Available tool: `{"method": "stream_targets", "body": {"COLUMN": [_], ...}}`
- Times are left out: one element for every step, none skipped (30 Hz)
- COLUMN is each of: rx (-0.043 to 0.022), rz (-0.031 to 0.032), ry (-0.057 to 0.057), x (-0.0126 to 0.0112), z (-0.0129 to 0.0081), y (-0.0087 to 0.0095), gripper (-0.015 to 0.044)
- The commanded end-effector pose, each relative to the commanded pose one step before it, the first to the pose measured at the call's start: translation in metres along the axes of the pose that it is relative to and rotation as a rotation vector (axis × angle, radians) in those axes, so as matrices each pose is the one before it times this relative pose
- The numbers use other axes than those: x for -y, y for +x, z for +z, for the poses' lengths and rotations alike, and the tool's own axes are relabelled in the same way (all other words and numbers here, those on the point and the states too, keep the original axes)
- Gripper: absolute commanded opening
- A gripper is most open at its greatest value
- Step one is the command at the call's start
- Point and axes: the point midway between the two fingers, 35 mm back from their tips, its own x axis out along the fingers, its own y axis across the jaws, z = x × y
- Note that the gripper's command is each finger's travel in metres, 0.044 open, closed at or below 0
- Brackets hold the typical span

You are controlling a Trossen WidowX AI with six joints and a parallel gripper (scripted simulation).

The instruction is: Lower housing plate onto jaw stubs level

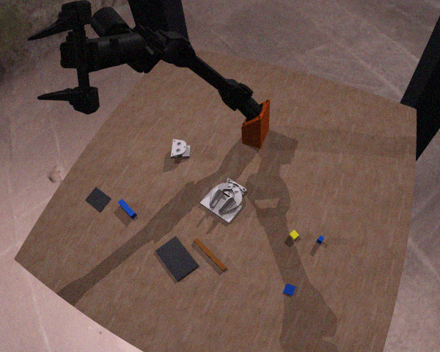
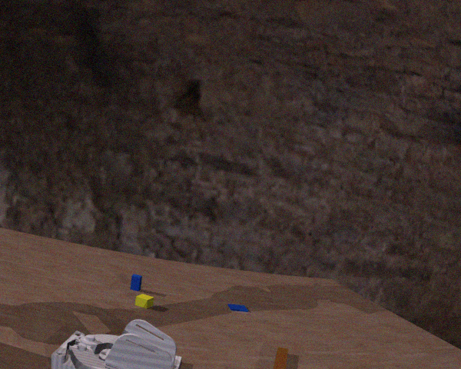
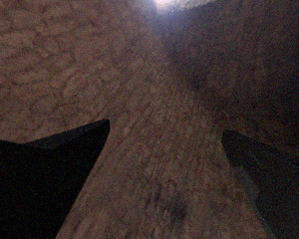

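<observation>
A white base (image 1: pixel 230 217) in the middle of the table bears two pale grey jaws (image 1: pixel 227 203) (image 2: pixel 141 351) side by side, with slotted faces in the exterior view. A separate small white part with a rounded plate (image 1: pixel 182 147) and two dark round holes, seemingly the housing plate, stands apart from the base, up and left in the top view. It does not lie on the jaws. My gripper (image 1: pixel 34 68) (image 3: pixel 165 129) is open and empty, raised beyond the table's left edge, far from both white parts.
The orange arm mount (image 1: pixel 252 132) stands behind the base. Around lie two dark plates (image 1: pixel 177 258) (image 1: pixel 98 199), an orange bar (image 1: pixel 210 254) (image 2: pixel 280 359), a blue bar (image 1: pixel 127 208), a yellow cube (image 1: pixel 294 235) (image 2: pixel 144 300), a blue block (image 1: pixel 320 239) (image 2: pixel 135 282) and a flat blue tile (image 1: pixel 289 290) (image 2: pixel 237 307).
</observation>
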Motion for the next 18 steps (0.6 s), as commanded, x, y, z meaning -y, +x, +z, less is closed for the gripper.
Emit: {"method": "stream_targets", "body": {"rx": [-0.00691,-0.00334,-0.00354,-0.00374,-0.00397,-0.00417,-0.00437,-0.00458,-0.00478,-0.00499,-0.00519,-0.00540,-0.00560,-0.00580,-0.00605,-0.00625,-0.00646,-0.00666], "rz": [-0.03589,-0.01083,-0.01080,-0.01077,-0.01080,-0.01075,-0.01070,-0.01065,-0.01059,-0.01053,-0.01047,-0.01039,-0.01032,-0.01024,-0.01022,-0.01014,-0.01004,-0.00994], "ry": [-0.0866,-0.0266,-0.0266,-0.0265,-0.0266,-0.0266,-0.0266,-0.0265,-0.0265,-0.0264,-0.0264,-0.0264,-0.0263,-0.0263,-0.0264,-0.0264,-0.0263,-0.0263], "x": [0.01081,0.00388,0.00391,0.00394,0.00400,0.00403,0.00405,0.00408,0.00410,0.00412,0.00414,0.00416,0.00417,0.00418,0.00422,0.00423,0.00423,0.00423], "z": [0.00676,0.00110,0.00102,0.00093,0.00085,0.00076,0.00066,0.00057,0.00048,0.00038,0.00029,0.00019,0.00009,-0.00001,-0.00010,-0.00021,-0.00031,-0.00041], "y": [-0.00038,0.00020,0.00019,0.00018,0.00017,0.00016,0.00015,0.00014,0.00013,0.00012,0.00012,0.00011,0.00010,0.00009,0.00008,0.00007,0.00007,0.00006], "gripper": [0.0440,0.0440,0.0440,0.0440,0.0440,0.0440,0.0440,0.0440,0.0440,0.0440,0.0440,0.0440,0.0440,0.0440,0.0440,0.0440,0.0440,0.0440]}}
